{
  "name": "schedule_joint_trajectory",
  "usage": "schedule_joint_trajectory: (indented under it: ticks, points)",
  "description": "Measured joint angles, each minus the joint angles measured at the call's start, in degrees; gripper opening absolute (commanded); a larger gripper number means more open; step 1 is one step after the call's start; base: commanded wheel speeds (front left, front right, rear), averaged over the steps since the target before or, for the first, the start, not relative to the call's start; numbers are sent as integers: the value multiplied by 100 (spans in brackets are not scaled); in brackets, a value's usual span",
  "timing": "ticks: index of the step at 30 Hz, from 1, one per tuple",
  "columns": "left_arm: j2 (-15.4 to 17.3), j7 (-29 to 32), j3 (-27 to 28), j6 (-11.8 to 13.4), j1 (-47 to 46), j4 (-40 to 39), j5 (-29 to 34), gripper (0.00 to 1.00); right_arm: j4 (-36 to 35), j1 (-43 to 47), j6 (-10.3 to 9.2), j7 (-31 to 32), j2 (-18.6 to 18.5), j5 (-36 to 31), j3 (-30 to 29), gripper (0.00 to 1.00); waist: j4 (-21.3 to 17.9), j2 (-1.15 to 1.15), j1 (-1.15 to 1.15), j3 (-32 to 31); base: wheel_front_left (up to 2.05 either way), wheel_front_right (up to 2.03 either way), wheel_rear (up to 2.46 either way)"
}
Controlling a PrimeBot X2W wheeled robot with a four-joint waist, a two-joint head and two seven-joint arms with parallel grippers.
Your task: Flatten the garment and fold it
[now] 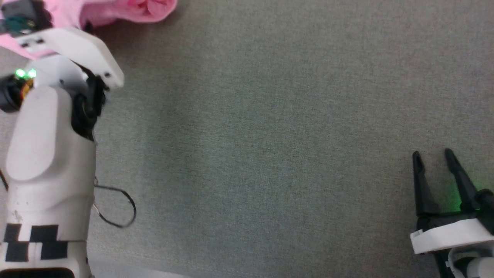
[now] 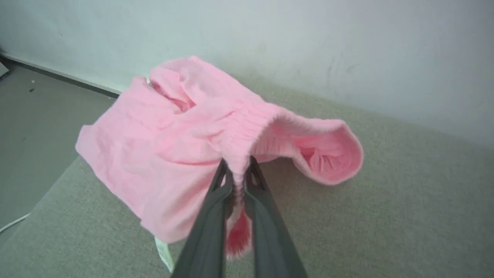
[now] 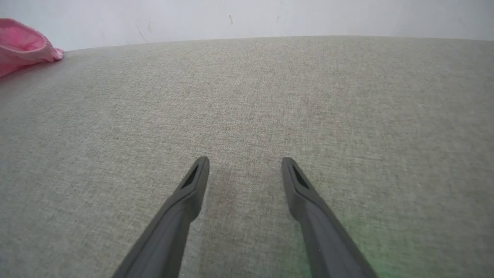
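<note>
Left gripper (image 2: 237, 165) pinching garment (image 2: 162, 146) at gathered edge; right gripper (image 3: 245, 160) fingers spread, well apart from cloth. Advice: drag slowly toward open middle, grip firm.

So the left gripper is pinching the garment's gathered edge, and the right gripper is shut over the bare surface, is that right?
Not quite: the right gripper is open, as the right wrist view shows. The left gripper does pinch the garment's gathered edge.
</note>
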Motion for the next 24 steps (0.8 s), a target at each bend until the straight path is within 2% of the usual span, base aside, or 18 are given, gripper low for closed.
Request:
schedule_joint_trajectory:
  ticks: [6,11,17,24]
  points:
    - [170,-968,42,-470,-690,-163,8,0,277,2,0,-37,191,-3,189,100,11,0,0,-438,0,0,0]
    - [231,-1222,-322,-1106,-1446,-454,23,0,522,7,0,-87,368,-13,271,100,-46,0,-1,-883,0,0,0]
    - [-349,-1146,-823,-1726,-1814,-468,-298,0,784,21,0,-137,489,-19,265,100,-178,-1,-1,-1419,0,0,0]
    - [-971,-853,-1532,-1970,-1099,-220,-758,0,1006,101,0,-194,511,123,269,100,-452,-1,-2,-1917,0,0,0]
